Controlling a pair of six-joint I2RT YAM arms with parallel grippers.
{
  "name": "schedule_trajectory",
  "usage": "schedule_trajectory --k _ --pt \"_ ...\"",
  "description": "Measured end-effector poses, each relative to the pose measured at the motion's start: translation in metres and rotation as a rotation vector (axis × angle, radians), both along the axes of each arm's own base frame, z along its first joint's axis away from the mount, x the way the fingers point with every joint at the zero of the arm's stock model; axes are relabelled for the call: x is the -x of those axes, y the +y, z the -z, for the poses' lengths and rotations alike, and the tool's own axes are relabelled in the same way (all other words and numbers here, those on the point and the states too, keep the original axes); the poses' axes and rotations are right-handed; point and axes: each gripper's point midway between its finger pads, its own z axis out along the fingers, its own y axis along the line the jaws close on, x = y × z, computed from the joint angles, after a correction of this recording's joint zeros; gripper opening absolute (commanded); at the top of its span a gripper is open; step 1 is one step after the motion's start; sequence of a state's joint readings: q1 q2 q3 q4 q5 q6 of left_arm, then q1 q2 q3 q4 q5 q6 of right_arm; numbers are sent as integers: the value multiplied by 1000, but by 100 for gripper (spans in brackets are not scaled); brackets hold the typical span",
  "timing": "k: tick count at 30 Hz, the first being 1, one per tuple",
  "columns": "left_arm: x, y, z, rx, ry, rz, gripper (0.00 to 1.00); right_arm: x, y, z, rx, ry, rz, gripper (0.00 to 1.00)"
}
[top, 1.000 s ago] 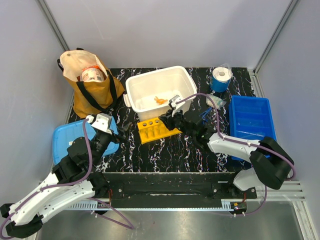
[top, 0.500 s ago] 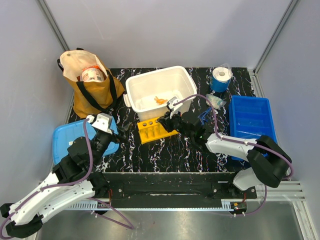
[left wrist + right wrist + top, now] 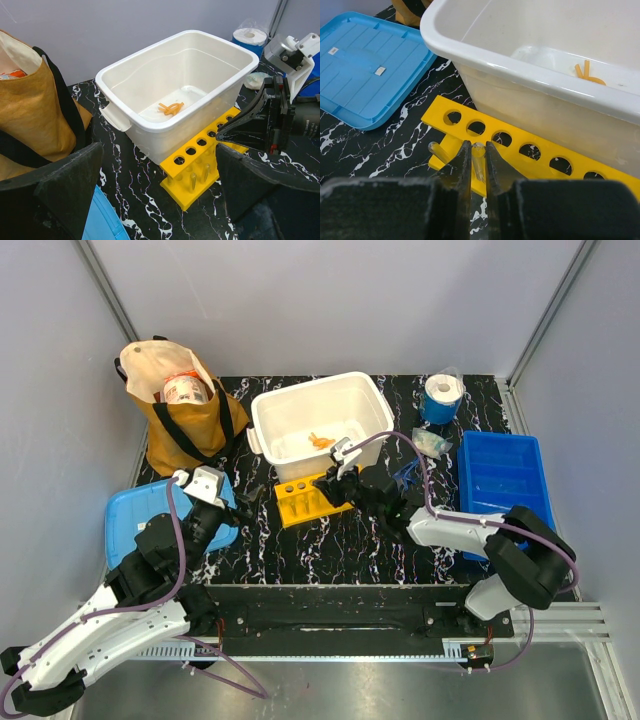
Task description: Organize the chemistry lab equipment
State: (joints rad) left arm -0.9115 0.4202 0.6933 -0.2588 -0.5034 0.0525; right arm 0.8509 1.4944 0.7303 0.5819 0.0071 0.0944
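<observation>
Pinching a thin clear tube (image 3: pixel 478 151) between narrowly set fingers, the right gripper (image 3: pixel 477 161) hangs close over the yellow rack (image 3: pixel 520 145). The rack lies against the near wall of the white tub (image 3: pixel 165 45), and more clear tubes stand in its lower tier. A tiny orange knotted piece (image 3: pixel 171 107) lies on the tub's floor, while the left gripper (image 3: pixel 160 170) stands wide open and holds nothing, above the edge of the blue lid (image 3: pixel 125 525) near the brown bag (image 3: pixel 185 430).
</observation>
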Motion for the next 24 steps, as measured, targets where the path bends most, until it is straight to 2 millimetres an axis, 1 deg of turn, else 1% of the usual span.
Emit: schedule_trajectory --k 8,18,22,24 --pt "0 0 0 0 0 0 99 -2 3 20 19 16 -1 10" --pt "0 0 0 0 0 0 99 0 3 46 39 32 -3 15" --pt "0 0 0 -1 0 0 99 1 2 52 39 34 -4 19" --pt "0 0 0 -1 0 0 99 1 2 53 38 33 -4 23"
